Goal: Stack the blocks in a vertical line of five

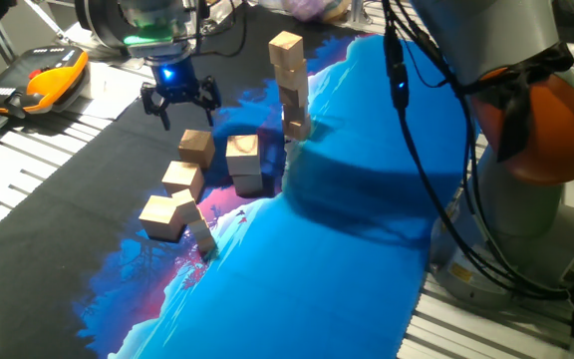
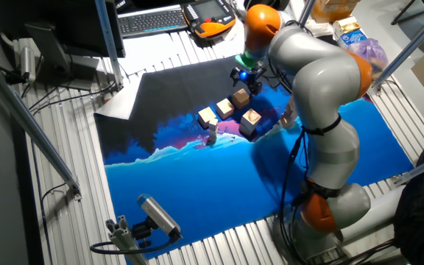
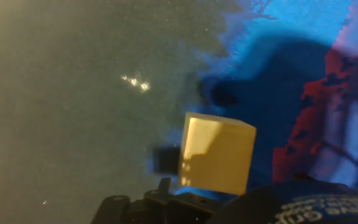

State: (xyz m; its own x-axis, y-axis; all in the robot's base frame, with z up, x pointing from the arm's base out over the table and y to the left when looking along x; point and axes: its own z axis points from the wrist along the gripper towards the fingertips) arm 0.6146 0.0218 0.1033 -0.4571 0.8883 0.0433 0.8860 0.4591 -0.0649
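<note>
A leaning stack of four tan blocks [image 1: 290,85] stands on the blue mat. Several loose blocks lie in front of it on the mat: one [image 1: 196,147] nearest my gripper, two stacked to its right, two more [image 1: 182,178] [image 1: 162,216] nearer the front. They also show in the other fixed view [image 2: 241,96] [image 2: 252,118] [image 2: 225,108] [image 2: 207,116]. My gripper [image 1: 179,100] [image 2: 245,77] is open and empty, hovering just behind the nearest loose block. That block [image 3: 216,152] fills the lower middle of the hand view.
An orange-and-black handheld device [image 1: 53,80] [image 2: 210,18] lies beyond the mat's far corner, beside a keyboard [image 2: 153,18]. The arm's grey body and cables [image 1: 506,120] rise on the right. A small pale object [image 1: 204,239] stands at the front of the block group.
</note>
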